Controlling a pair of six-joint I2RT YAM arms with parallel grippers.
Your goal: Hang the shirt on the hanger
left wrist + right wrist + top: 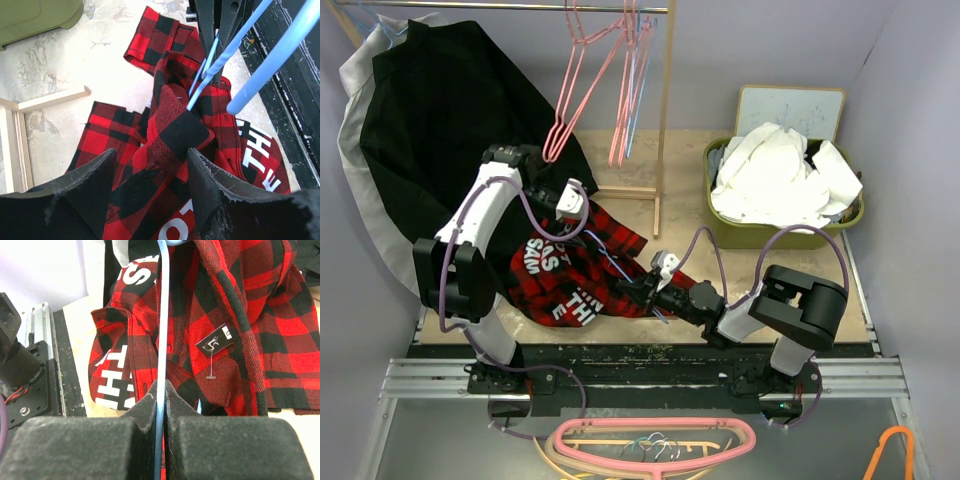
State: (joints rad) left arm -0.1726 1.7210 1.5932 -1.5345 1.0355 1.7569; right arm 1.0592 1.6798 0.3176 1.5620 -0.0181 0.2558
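Right gripper (160,388) pinched tight on hanger (161,315) wire. Hanger pokes into shirt (570,275), which lies bunched on table (690,205), between arms. Left is closing on plaid fold. I'd raise left to open neck, feed hanger arm toward shoulder slowly, avoid snagging tag (215,342).

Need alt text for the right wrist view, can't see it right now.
The right gripper is shut on a thin bar of the light-blue hanger, which runs straight up the frame. Behind it is the bunched red-and-black plaid shirt, white letters at left, a small black tag at centre.
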